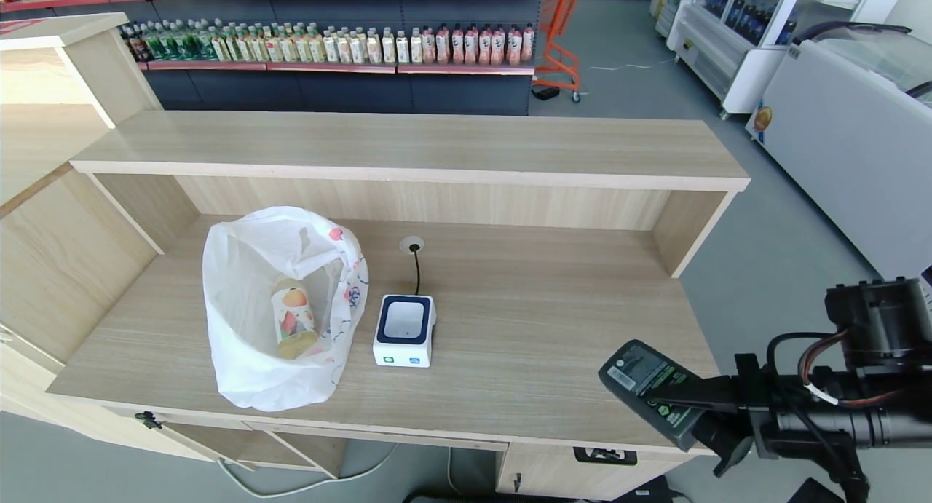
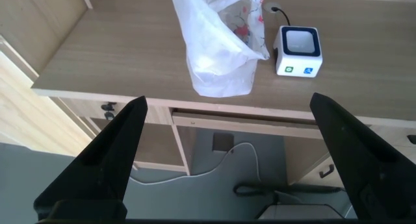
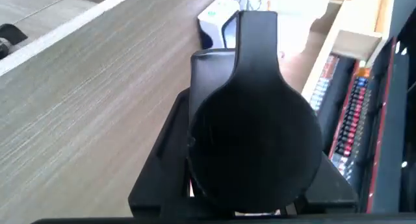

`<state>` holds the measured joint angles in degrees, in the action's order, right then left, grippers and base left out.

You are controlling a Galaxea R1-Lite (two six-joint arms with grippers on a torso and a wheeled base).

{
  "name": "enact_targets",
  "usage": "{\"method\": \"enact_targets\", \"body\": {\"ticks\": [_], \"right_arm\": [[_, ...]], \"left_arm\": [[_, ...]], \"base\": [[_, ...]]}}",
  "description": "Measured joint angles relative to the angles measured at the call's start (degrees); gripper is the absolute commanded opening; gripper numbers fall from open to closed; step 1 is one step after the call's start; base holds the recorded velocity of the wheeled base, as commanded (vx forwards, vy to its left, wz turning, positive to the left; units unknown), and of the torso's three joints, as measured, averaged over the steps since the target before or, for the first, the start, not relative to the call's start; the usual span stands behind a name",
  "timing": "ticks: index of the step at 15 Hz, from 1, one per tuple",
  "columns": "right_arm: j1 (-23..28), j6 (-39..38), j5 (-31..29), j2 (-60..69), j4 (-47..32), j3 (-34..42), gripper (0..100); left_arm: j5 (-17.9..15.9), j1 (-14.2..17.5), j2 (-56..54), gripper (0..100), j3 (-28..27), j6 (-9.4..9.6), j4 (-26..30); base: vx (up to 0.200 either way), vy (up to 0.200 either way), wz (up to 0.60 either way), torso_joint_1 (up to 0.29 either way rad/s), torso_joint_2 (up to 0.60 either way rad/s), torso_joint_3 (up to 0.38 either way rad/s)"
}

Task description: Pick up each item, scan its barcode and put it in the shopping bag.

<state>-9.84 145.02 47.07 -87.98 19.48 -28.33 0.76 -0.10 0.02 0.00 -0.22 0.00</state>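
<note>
A flat, dark pack (image 1: 650,388) with rounded corners and a slightly glossy face carries a white barcode patch and green labels. The right end effector (image 1: 688,403) clamps it between its black fingers and holds it tilted over the near right corner of the surface (image 1: 553,306), at about 4 o'clock from the scanner (image 1: 405,330). The surface is pale, straight-grained wood laminate with a raised ledge along its far side.

The scanner is a small white box with rounded edges and a dark-framed grey window on top. Its black cable (image 1: 417,266) runs toward 12 o'clock into a round grommet. Just beside it at 9 o'clock stands the shopping bag (image 1: 240,321), thin crinkled white plastic with small coloured prints, its mouth gaping. A labelled bottle (image 1: 293,321) leans inside.

The left end effector (image 2: 227,104) hangs higher than the surface, beyond its near edge, with its matte black fingers spread wide and nothing between them.
</note>
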Motion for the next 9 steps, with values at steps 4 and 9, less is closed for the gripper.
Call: {"method": "enact_targets", "body": {"ticks": [4, 9], "right_arm": [[-6.9, 14.3, 11.9, -1.4, -2.5, -2.3, 0], [-10.9, 15.4, 15.9, -3.1, -2.5, -4.2, 0]], "left_arm": [[0.0, 0.0, 0.0, 100, 0.0, 0.0, 0.0], [0.0, 0.0, 0.0, 100, 0.0, 0.0, 0.0]], "base": [[0.0, 0.0, 0.0, 0.0, 0.0, 0.0], [0.0, 0.0, 0.0, 0.0, 0.0, 0.0]]}}
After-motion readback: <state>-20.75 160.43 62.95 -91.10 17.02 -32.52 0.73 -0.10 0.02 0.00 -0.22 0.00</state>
